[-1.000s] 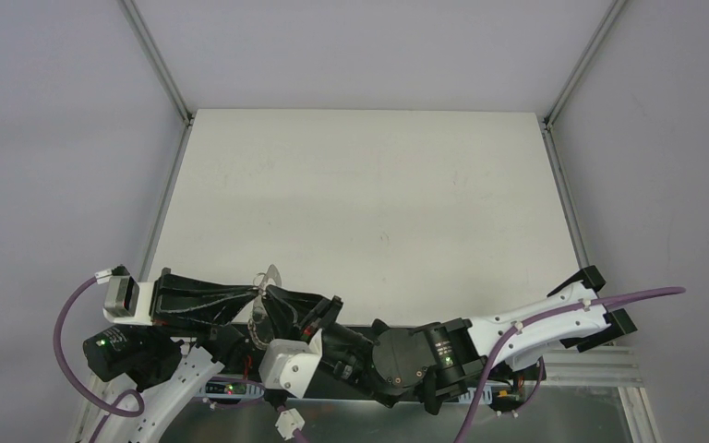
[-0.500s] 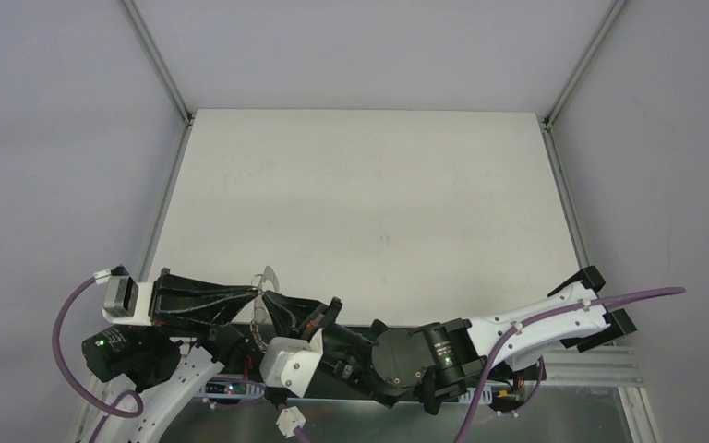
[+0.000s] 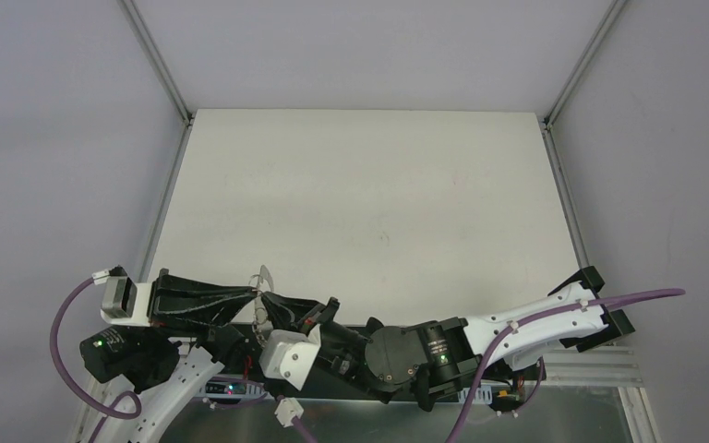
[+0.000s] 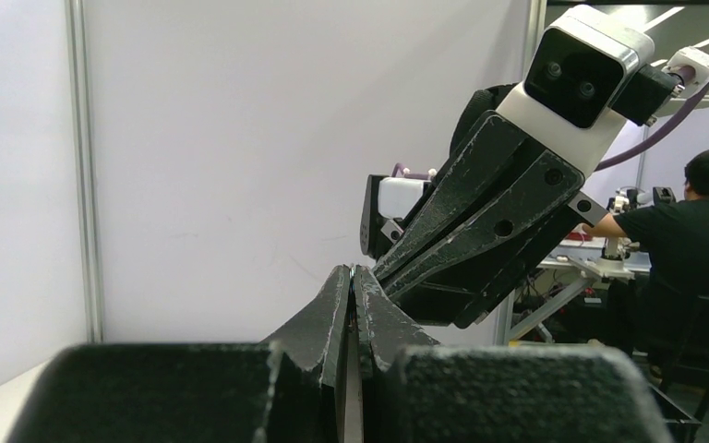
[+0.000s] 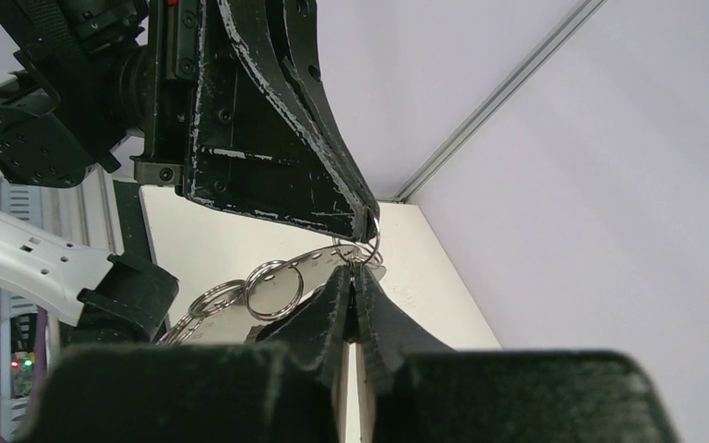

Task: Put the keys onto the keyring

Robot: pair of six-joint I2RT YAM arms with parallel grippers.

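Both grippers meet tip to tip above the table's near-left edge. My left gripper [image 3: 257,293] comes in from the left and my right gripper [image 3: 264,298] from the right. In the right wrist view the left gripper [image 5: 366,220] is shut on the top of a small silver keyring [image 5: 376,247]. My right gripper [image 5: 354,271] is shut on its lower edge. Linked silver rings [image 5: 248,290] and a flat perforated silver piece [image 5: 312,257] hang beside it. No key shows clearly. In the left wrist view the left gripper [image 4: 353,270] is shut with only a metal sliver showing.
The white table [image 3: 369,185] stretches away behind the grippers, walled by grey panels and metal posts. The ring chain [image 3: 258,318] dangles over the near edge by the arm bases. A seated person [image 4: 702,231] shows far off in the left wrist view.
My right gripper's jaws have closed at the keyring. Its fingertips and wrist have shifted slightly; the left gripper stays shut.
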